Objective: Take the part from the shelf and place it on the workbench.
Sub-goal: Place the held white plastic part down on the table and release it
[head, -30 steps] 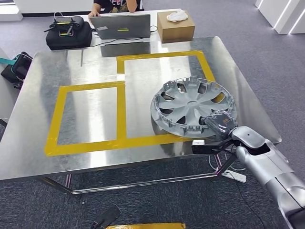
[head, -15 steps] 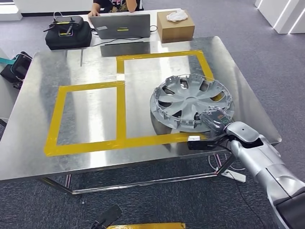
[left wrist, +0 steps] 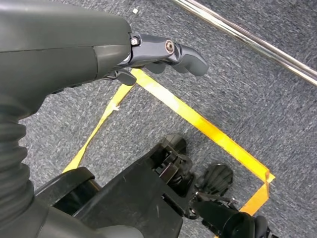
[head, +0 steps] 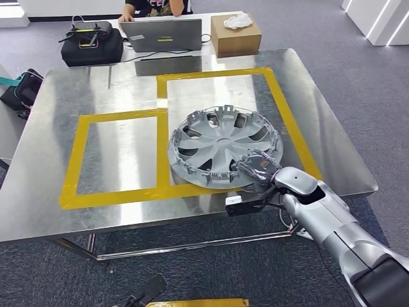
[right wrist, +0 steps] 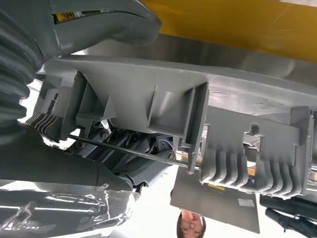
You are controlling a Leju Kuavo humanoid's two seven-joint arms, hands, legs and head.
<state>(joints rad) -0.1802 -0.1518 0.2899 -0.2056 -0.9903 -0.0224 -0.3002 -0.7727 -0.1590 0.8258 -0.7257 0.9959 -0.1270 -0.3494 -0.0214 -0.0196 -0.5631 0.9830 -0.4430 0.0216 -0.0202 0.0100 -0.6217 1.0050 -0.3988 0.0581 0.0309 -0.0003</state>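
The part is a round silver wheel cover (head: 225, 148) with its ribbed inner side up, over the steel workbench (head: 121, 211) inside the larger yellow-taped rectangle (head: 286, 115). My right hand (head: 258, 169) grips its near rim from the front right. I cannot tell whether the cover rests flat or is held slightly above the surface. The right wrist view looks closely at the grey rim clips (right wrist: 194, 129) with my thumb (right wrist: 108, 25) against the rim. My left hand (left wrist: 164, 52) hangs over the grey carpet, fingers partly curled with nothing in them.
A second yellow-taped rectangle (head: 77, 160) lies on the workbench's left half. Behind the bench stand a laptop (head: 162, 35), a cardboard box (head: 235, 35) and a black case (head: 92, 45), with a person (head: 152, 7) seated there. Yellow floor tape (left wrist: 194, 121) marks the carpet.
My right hand has carried the wheel cover leftward from the right side to the middle of the larger taped rectangle. The left hand is not seen earlier.
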